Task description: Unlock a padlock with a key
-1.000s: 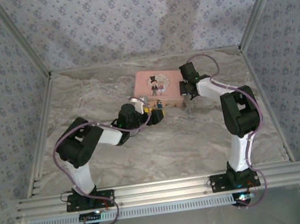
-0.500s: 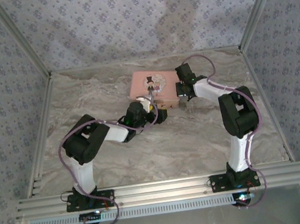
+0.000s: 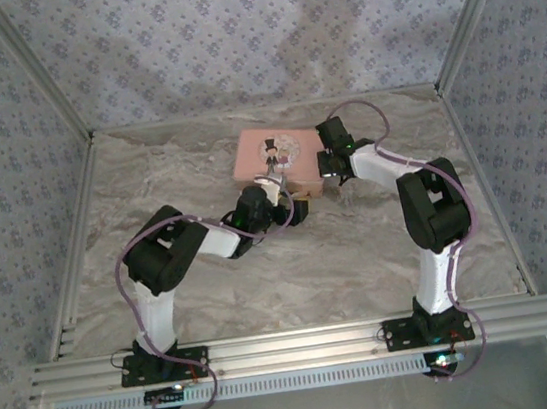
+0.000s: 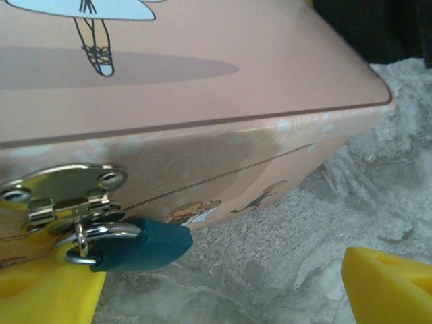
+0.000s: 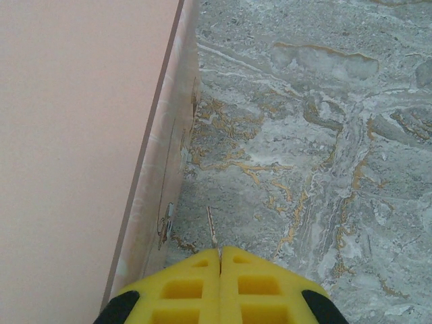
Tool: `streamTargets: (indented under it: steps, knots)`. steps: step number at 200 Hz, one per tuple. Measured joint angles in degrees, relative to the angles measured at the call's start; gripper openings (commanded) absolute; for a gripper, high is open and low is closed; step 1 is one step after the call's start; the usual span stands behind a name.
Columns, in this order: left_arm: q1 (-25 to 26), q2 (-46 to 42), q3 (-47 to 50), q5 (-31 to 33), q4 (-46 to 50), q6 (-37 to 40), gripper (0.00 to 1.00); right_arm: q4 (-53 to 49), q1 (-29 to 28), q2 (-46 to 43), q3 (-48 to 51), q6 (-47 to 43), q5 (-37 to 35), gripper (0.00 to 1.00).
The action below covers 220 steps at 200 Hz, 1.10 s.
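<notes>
so the left claw (image 4: 216,287) is spread wide open and holding nothing, and the padlock (image 4: 142,244) hangs off the pink tin (image 4: 223,88) hasp (image 4: 64,192) right at its left finger. The right claw (image 5: 220,260) is pinched shut on the key (image 5: 211,233), its thin blade poking out ahead, just beside the tin wall, over the table (image 5: 324,135)

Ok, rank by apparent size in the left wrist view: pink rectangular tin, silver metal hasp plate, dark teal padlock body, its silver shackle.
1. Pink rectangular tin, largest by far.
2. Silver metal hasp plate and dark teal padlock body: look alike, unranked.
3. Silver shackle, smallest.
</notes>
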<state>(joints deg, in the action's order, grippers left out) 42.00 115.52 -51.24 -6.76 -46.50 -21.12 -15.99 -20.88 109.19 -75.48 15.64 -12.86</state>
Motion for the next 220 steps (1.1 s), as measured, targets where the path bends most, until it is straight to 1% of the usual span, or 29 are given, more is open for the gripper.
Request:
streamTargets:
  steps: [24, 65, 90, 113, 165, 182, 220]
  knots:
    - [-0.74, 0.02, 0.76, -0.59, -1.33, -1.44, 0.90, 0.33, -0.11, 0.00, 0.00, 0.00, 0.04, 0.00]
    - [-0.79, -0.02, 1.90, 5.01, 0.00, -1.38, 0.92, 0.83, -0.37, 0.00, 0.00, 0.02, 0.07, 0.00]
    - [-0.74, -0.02, 1.81, 5.51, 0.04, -1.20, 0.91, 0.98, -0.52, 0.00, 0.00, 0.02, 0.07, 0.00]
    - [-0.74, 0.11, 0.48, 3.13, 0.31, -0.83, 0.87, 1.25, -0.59, 0.00, 0.00, 0.02, 0.04, 0.00]
    - [-2.01, 0.15, -0.42, -5.16, 0.33, -1.55, 0.83, 1.66, -0.48, 0.00, 0.00, 0.02, -1.29, 0.00]
    - [-3.15, 0.85, -0.28, -7.63, -1.60, -4.17, 0.80, 1.86, -0.50, 0.00, 0.00, 0.02, -1.49, 0.00]
    - [-6.40, 4.02, 0.09, -13.22, -9.77, -11.65, 0.77, 2.10, -0.92, 0.00, 0.02, 0.00, -1.46, 0.00]
